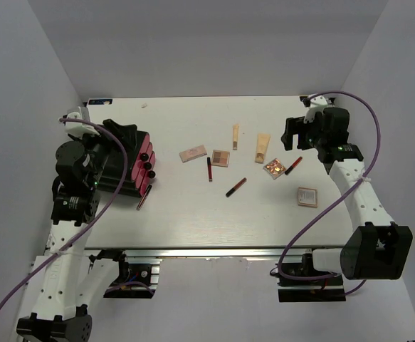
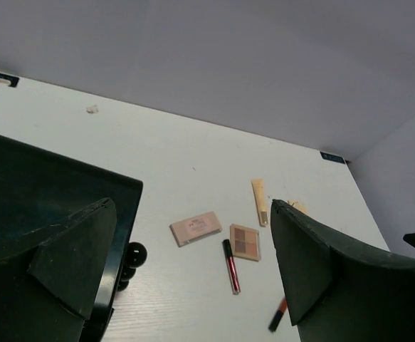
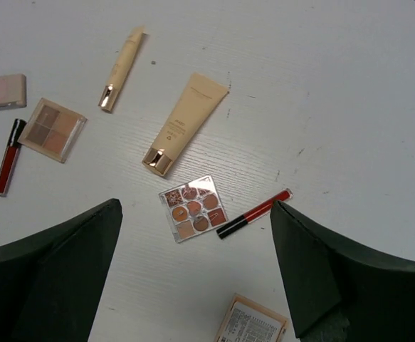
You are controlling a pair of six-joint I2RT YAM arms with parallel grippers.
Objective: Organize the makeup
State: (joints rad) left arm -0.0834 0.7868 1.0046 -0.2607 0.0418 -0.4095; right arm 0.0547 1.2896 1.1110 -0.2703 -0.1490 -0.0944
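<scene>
right wrist view shows us the risk plainly: the right gripper (image 3: 194, 205) hangs with its fingers spread wide and nothing between them, directly over the round-pan palette (image 3: 193, 208). a red stick (image 3: 254, 213) lies just beside that palette, on the side away from the black box (image 1: 125, 167). if we drop straight down, we judge that one finger could catch the stick and roll it, or the flat palette could slide out of a shallow pinch. the beige tube (image 3: 184, 122) near it could be nudged too. the rest of the makeup lies scattered on the table (image 1: 179, 214) to the right of the box, with one stick (image 1: 144, 197) just beside the box. the left gripper (image 2: 193, 205) is likewise spread and empty, held up at the box, its wrist tilted to look across the table. a careless swing there could knock the box. the right arm reaches forward, well apart from the box, wrist pitched down.
</scene>
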